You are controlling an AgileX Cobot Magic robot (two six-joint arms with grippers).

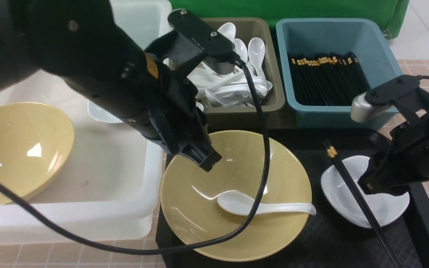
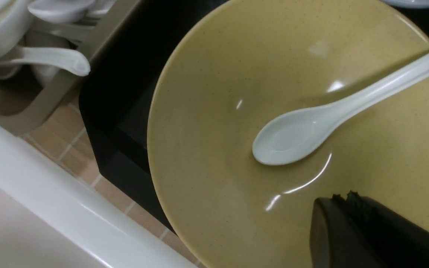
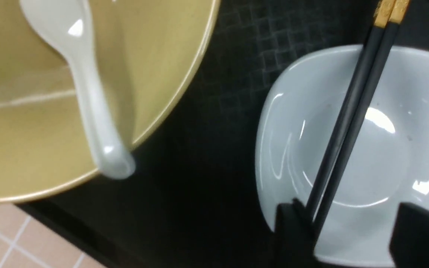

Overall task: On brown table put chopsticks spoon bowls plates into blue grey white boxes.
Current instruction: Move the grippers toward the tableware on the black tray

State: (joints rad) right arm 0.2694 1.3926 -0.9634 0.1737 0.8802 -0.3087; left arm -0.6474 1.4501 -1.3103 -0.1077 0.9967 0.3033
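The big translucent white tub [image 1: 69, 219] on the left, smooth plastic, already holds one wide mustard bowl [image 1: 17, 149]. A second glossy bowl [image 1: 237, 230] sits on the black diamond-textured tray [image 1: 330, 242], with the left claw [image 1: 209, 162] shut tight above its far side. The white spoon [image 1: 259, 206] lies loose inside it, handle over the right rim; lift that bowl and the spoon could slide out. Further right, the rounded-square white dish [image 1: 385, 212] has thin black gold-tipped chopsticks [image 1: 376, 230] lying across it. The right claw [image 1: 365, 186] stands open above them, not yet touching. Closing off-centre might roll the slick pair away or tip the dish.
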